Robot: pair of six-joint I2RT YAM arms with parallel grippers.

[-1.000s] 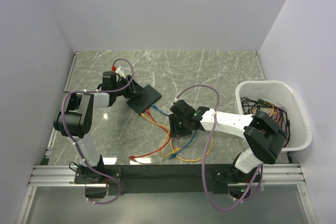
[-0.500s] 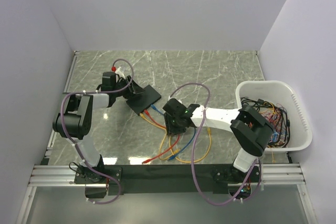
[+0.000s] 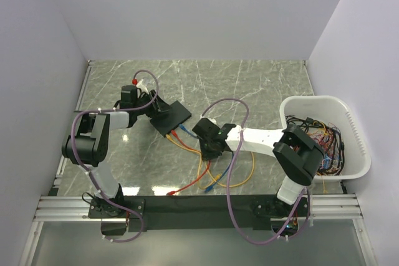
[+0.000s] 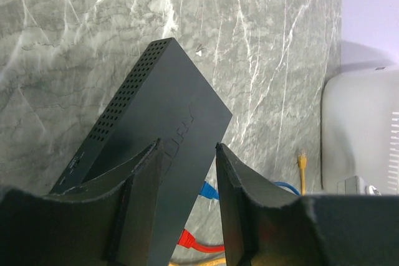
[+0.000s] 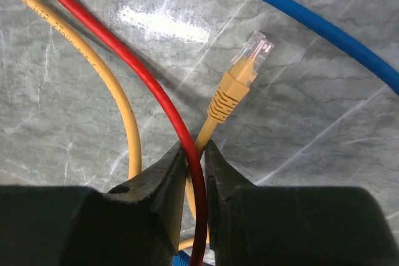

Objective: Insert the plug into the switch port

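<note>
Currently, the left end effector [image 4: 187, 147] is holding its two fingers part open over the switch and is steadying it on the desk [image 5: 312, 154]. In the top view the switch is lying near the right end effector [image 5: 196, 151], at its 10 o'clock.

The right end effector is pinching the yellow cable [image 5: 203, 138] just behind the plug [image 5: 240, 85]. The plug is projecting free toward 1 o'clock in the wrist view. A red cable [image 5: 112, 42] is running through the same gap, and a blue cable [image 5: 312, 23] is crossing at 2 o'clock.

The step in hand appears to be securing the plug before carrying it to the port.

- The trapped red cable is probably weakening the pinch and would be dragging along, so a grip on the yellow cable alone would be serving better.
- Gripping close to the boot is keeping the plug from drooping.
- The plug's nose should be facing the port edge squarely, with its latch on the correct side.
- The free socket is not showing clearly here and is needing confirmation.
- The left end effector should be resisting the push.
</note>
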